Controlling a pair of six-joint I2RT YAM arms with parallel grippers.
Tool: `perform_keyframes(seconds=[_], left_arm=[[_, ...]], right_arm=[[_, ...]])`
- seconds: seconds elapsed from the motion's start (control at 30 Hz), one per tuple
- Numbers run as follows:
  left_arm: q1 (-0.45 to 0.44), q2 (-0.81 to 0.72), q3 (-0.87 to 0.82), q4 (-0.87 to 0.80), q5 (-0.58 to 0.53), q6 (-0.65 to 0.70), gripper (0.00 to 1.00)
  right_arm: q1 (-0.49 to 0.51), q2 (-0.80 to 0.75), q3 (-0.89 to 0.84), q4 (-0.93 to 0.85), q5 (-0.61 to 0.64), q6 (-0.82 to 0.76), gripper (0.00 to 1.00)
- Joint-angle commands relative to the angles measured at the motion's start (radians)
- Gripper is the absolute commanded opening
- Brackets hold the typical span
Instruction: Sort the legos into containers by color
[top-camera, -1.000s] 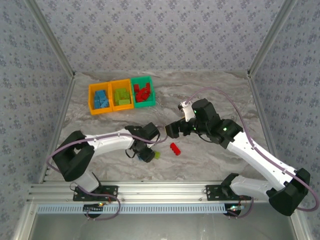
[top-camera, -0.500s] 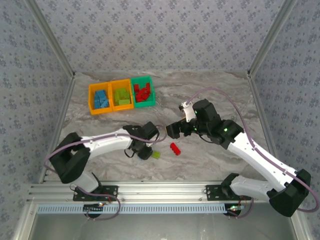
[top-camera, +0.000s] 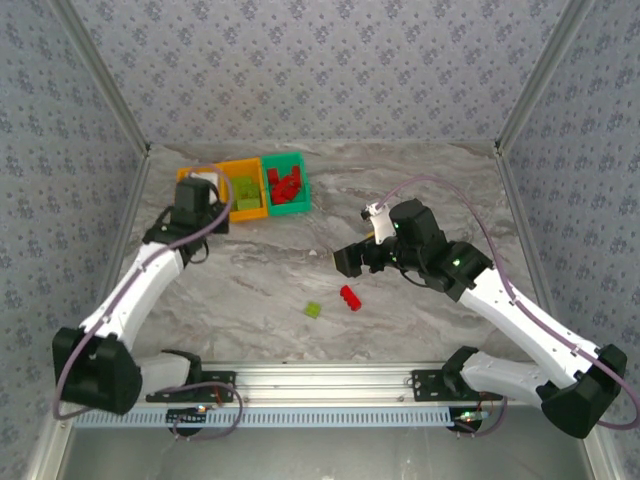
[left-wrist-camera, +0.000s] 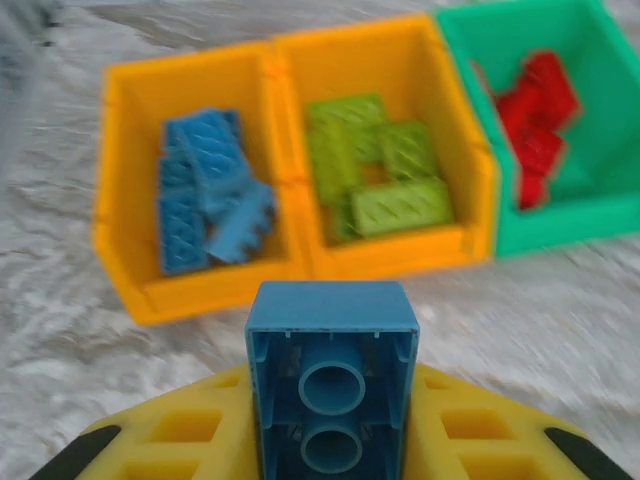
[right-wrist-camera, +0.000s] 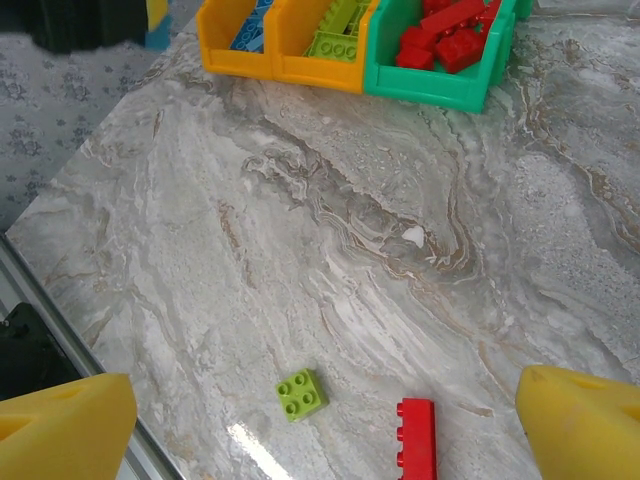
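Clamped between the yellow fingers (left-wrist-camera: 170, 440) of the left gripper (left-wrist-camera: 332, 452) — a small blue plastic brick (left-wrist-camera: 332, 370), hollow underside to the wrist camera, up by the left orange plastic bin (left-wrist-camera: 200, 290) of blue bricks (left-wrist-camera: 210, 200). Joined alongside: a middle orange bin (left-wrist-camera: 400, 258) of lime green bricks (left-wrist-camera: 385, 175) and a green bin (left-wrist-camera: 560, 225) of red bricks (left-wrist-camera: 535, 120). Loose on the grey marbled table (right-wrist-camera: 400, 200): a small lime green brick (right-wrist-camera: 301, 394) and a long red brick (right-wrist-camera: 416, 437), near each other, not touching. Near them, the right gripper (top-camera: 347, 262) — jaws wide apart, holding nothing.
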Motion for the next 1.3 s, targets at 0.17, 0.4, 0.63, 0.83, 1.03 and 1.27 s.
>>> perform_keyframes(seconds=[0.17,0.4,0.63,0.83,1.03,1.27], left_arm=[[0.159,0.398,0.336,-0.005,-0.076,-0.034,0.32],[0.184,0.608,0.525,-0.020,-0.132,-0.023,0.38],[0.186,0.599,0.534,-0.042,-0.077,-0.036,0.61],[0.149,0.313,0.312,0.014,0.084,-0.124,0.60],[-0.078,-0.053,0.140,-0.025,0.147,-0.032,0.60],[-0.460,-0.298,0.073,-0.217,0.266,0.331,0.62]], right_arm=[[-0.004,-0.058,-0.011,-0.028,-0.004,0.028,1.00],[-0.004,-0.080,-0.009,-0.046,0.006,0.035,1.00],[-0.003,-0.083,-0.017,-0.033,0.019,0.045,1.00],[-0.004,-0.066,-0.044,-0.008,0.086,0.066,1.00],[0.011,0.026,-0.071,-0.046,0.213,0.104,1.00],[0.068,0.135,-0.155,-0.001,0.218,0.158,0.98]])
